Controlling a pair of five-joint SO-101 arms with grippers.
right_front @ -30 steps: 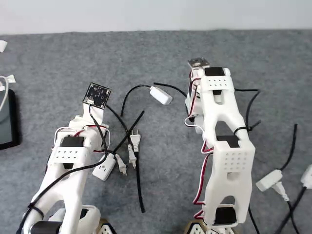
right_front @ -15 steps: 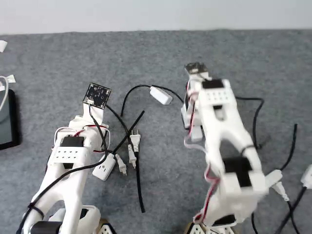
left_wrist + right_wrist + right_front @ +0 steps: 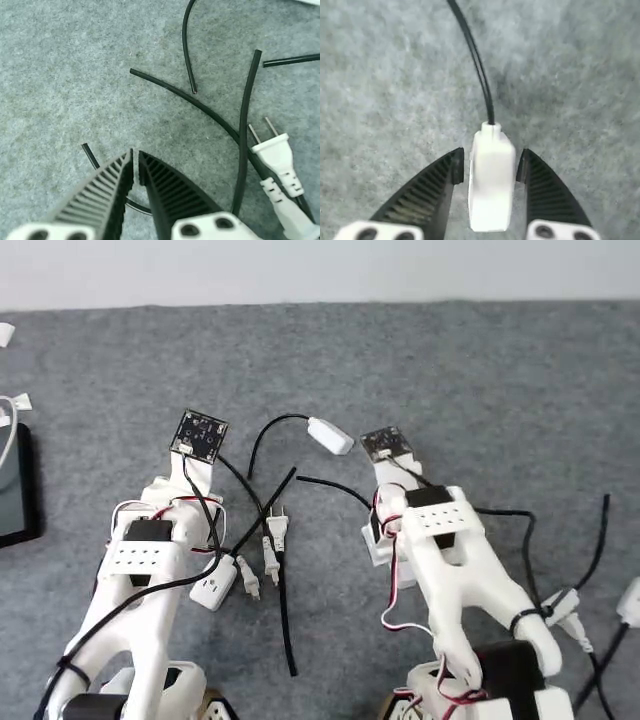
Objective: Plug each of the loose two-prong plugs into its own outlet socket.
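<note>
Right tool (image 3: 491,152) part open around white outlet socket (image 3: 491,190), arm bent low; left tool (image 3: 136,154) closed, empty, over carpet (image 3: 60,75).

Coarse matt carpet (image 3: 500,370), smooth plastic socket (image 3: 492,185), metal plug prongs (image 3: 271,126)

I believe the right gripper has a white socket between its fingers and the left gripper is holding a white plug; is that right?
Not quite. The left gripper holds nothing: it is shut, and the white plug lies apart from it on the carpet, as the left wrist view shows. The right gripper does have the white socket between its fingers.
</note>
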